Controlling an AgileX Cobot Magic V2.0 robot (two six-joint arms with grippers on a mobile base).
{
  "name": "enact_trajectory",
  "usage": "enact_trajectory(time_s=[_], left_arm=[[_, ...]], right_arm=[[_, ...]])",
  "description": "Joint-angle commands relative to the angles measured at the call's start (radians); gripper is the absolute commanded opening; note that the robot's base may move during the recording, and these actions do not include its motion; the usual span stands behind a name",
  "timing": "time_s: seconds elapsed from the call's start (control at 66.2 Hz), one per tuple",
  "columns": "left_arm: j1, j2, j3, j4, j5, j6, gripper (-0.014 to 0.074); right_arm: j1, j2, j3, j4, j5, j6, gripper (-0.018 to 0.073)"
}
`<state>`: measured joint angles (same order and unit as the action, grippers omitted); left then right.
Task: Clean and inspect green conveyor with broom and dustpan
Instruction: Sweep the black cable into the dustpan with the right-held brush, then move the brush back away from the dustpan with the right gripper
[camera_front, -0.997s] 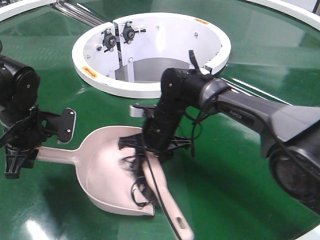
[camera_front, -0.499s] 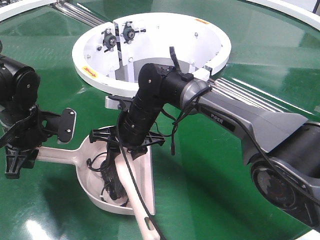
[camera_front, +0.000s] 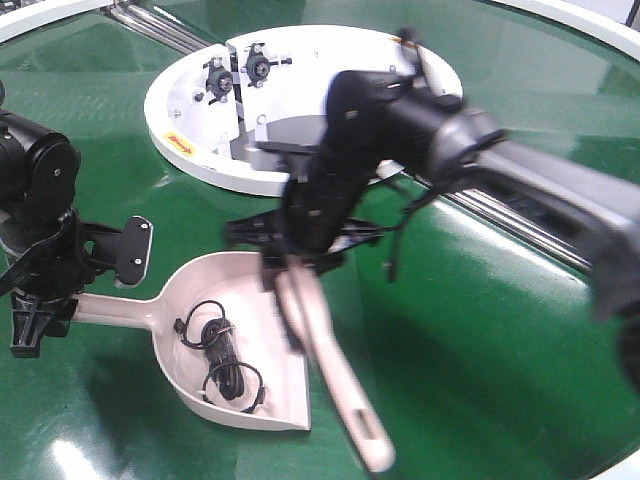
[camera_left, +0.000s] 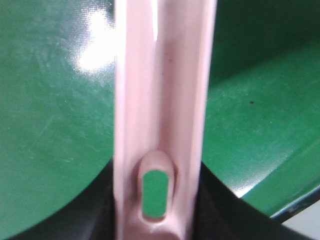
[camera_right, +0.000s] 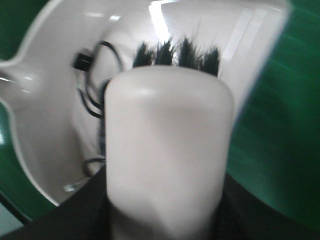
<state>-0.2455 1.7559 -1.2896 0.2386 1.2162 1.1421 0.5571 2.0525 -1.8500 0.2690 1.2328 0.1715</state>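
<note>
The green conveyor (camera_front: 460, 340) lies under both arms. The pale dustpan (camera_front: 195, 290) rests on it at the left, with black cable scraps (camera_front: 218, 335) inside. My left gripper (camera_front: 38, 305) is shut on the dustpan's handle; the left wrist view shows the handle (camera_left: 160, 90) and its hang hole between the jaws of the left gripper (camera_left: 157, 200). My right gripper (camera_front: 300, 250) is shut on the broom (camera_front: 325, 345), whose head is at the pan's right edge and whose handle points toward the front. In the right wrist view the broom's back (camera_right: 167, 140) and dark bristles (camera_right: 175, 52) hang over the dustpan (camera_right: 55, 65).
The white round central rim (camera_front: 200, 165) stands behind the pan, with black knobs (camera_front: 258, 68) on its inner wall. Silver roller strips (camera_front: 515, 220) run out to the right behind my right arm, and more (camera_front: 160, 28) at the back left.
My right arm has swung the broom into the pan and back out up to the right, now blurred. The cable scraps stay in the pan. The left arm has not moved.
</note>
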Motion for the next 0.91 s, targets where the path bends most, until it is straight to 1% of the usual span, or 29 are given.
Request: enact_trajectory(time_s=[0.0, 0.106, 0.242, 0.393, 0.544, 0.665, 0.892], left_arm=[[-0.009, -0.037, -0.029, -0.012, -0.001, -0.004, -0.0023], [-0.009, -0.037, -0.029, -0.012, -0.001, -0.004, -0.0023], [-0.009, -0.037, -0.029, -0.012, -0.001, -0.004, -0.0023], [-0.009, -0.037, -0.029, -0.012, -0.001, -0.004, -0.0023], [-0.009, -0.037, -0.029, -0.012, -0.001, -0.004, -0.0023], [-0.009, -0.037, -0.029, -0.012, -0.001, -0.004, -0.0023], [-0.009, -0.037, -0.029, -0.012, -0.001, -0.004, -0.0023]], right_arm=[[-0.056, -0.128, 0.069, -0.028, 0.049, -0.028, -0.0003], [-0.106, -0.184, 0.138, -0.06, 0.049, -0.059, -0.0003], [-0.173, -0.231, 0.207, -0.068, 0.049, -0.103, -0.0003], [-0.226, -0.25, 0.266, -0.105, 0.049, -0.134, -0.0003], [-0.259, -0.247, 0.323, -0.145, 0.049, -0.154, -0.0003], [-0.284, -0.224, 0.346, -0.152, 0.049, -0.183, -0.0003], [-0.294, -0.148, 0.346, -0.168, 0.039, -0.185, -0.0003]])
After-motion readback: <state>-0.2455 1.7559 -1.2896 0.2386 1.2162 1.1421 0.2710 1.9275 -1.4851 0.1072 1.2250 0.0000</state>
